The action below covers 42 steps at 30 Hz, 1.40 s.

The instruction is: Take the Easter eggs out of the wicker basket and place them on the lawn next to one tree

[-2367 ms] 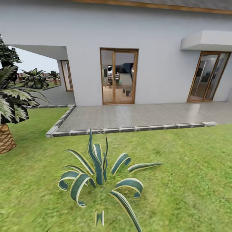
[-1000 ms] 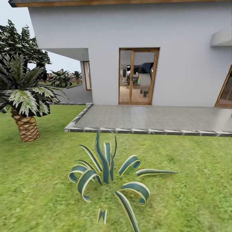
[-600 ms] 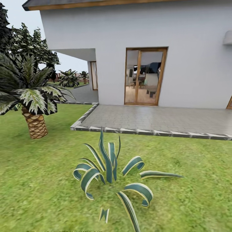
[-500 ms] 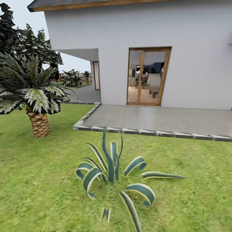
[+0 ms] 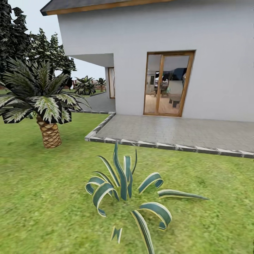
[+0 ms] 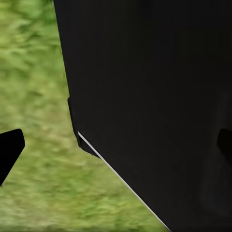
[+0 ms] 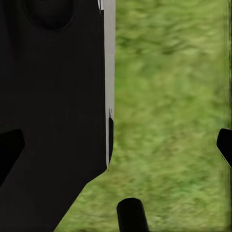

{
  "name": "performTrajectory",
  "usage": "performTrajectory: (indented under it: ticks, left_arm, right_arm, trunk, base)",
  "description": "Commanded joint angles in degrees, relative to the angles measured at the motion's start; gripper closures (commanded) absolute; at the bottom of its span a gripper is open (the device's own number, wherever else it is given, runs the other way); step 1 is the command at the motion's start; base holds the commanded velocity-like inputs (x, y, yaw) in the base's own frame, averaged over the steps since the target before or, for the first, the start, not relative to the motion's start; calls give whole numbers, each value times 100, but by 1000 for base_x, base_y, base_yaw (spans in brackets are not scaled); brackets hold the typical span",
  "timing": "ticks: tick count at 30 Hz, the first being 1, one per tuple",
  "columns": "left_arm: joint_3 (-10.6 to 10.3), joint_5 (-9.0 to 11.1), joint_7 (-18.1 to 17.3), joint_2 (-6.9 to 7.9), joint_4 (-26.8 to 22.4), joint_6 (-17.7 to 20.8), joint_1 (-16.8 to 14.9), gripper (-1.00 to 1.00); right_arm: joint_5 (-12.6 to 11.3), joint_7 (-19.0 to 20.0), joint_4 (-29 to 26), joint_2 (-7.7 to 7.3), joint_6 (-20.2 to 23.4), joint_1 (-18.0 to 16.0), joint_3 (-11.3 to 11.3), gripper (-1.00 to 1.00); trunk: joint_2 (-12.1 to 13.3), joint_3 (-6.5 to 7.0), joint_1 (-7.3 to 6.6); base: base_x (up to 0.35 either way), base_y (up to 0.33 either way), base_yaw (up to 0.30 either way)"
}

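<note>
Rightward the whole scene has slid since earlier, so the camera has turned left: the palm (image 5: 41, 102) now stands fully in frame beside the white house (image 5: 155, 56). A striped agave (image 5: 125, 187) grows on the lawn (image 5: 42, 197). Both wrist views look onto grass past black robot bodywork; each end effector's opening cannot be told.
</note>
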Motion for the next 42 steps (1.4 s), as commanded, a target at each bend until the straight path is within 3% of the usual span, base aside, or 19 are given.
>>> performTrajectory:
  ticks: [1,42]
  left_arm:
    - [0,-33,-13,2,-14,1,4,-100]
    - [1,-34,-12,2,-15,2,4,-100]
  right_arm:
    - [5,-8,-2,1,3,0,3,-100]
    - [38,-8,0,1,3,0,13,-100]
  trunk:
    - [-2,-3,0]
    - [-2,-3,0]
  base:
    - [0,-294,1]
    - [0,-300,29]
